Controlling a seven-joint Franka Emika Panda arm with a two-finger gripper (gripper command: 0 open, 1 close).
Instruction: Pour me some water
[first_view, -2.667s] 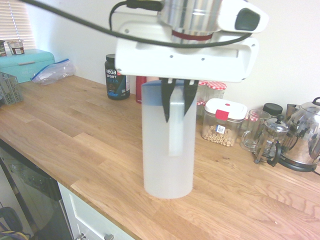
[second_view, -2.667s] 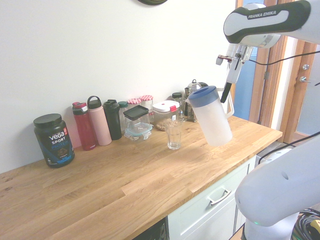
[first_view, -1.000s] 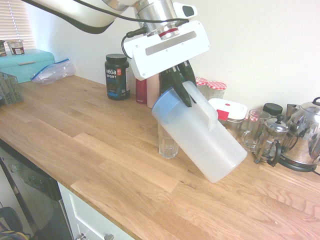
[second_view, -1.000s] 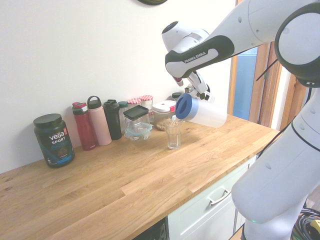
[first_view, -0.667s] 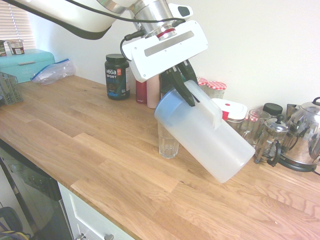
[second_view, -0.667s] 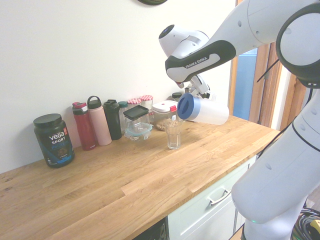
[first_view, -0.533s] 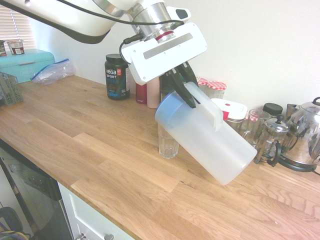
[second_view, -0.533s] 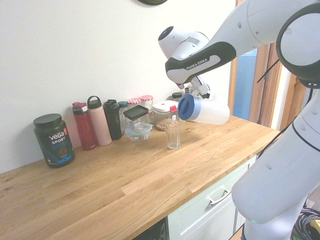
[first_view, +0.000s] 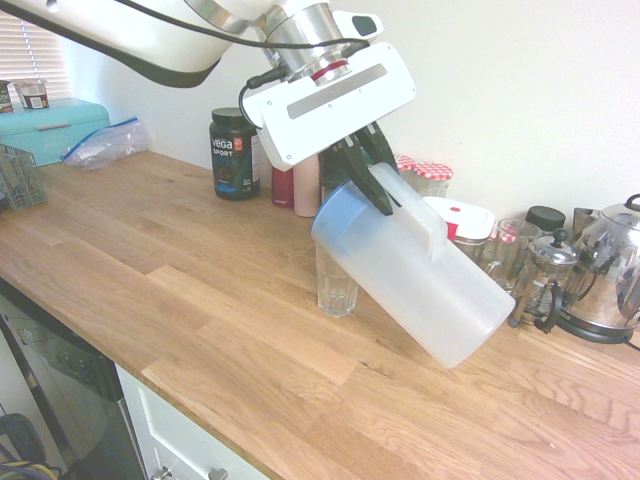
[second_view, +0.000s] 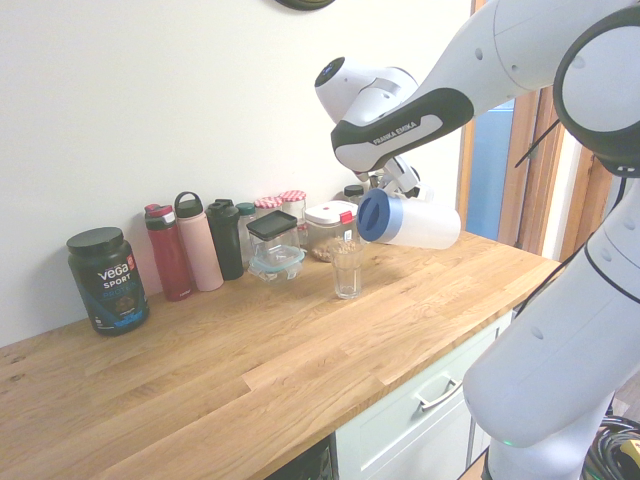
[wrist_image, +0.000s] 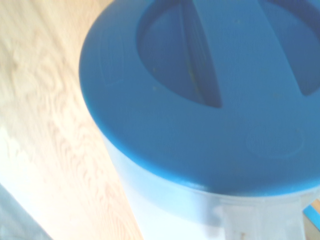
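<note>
My gripper (first_view: 368, 180) is shut on the handle of the frosted-white jug (first_view: 420, 280), which hangs tilted steeply in the air. Its blue lid (first_view: 336, 212) points up and to the left and sits just above the rim of a clear drinking glass (first_view: 336, 285) on the wooden counter (first_view: 150, 270). From the other side the jug (second_view: 425, 224) lies almost level, lid (second_view: 373, 216) toward the glass (second_view: 347, 270). The lid (wrist_image: 210, 95) fills the wrist view. The water itself does not show through the frosted wall, and I see no stream at the spout.
Along the wall stand a black Vega tub (first_view: 234, 153), red and pink bottles (second_view: 170, 253), jars and a lidded container (first_view: 455, 222). A French press (first_view: 540, 280) and a kettle (first_view: 610, 270) are at the right. A teal bread box (first_view: 50, 128) sits far left.
The jug has tipped further, its base rising and its lid edging closer over the glass. Earlier it hung upright, away from the glass.
</note>
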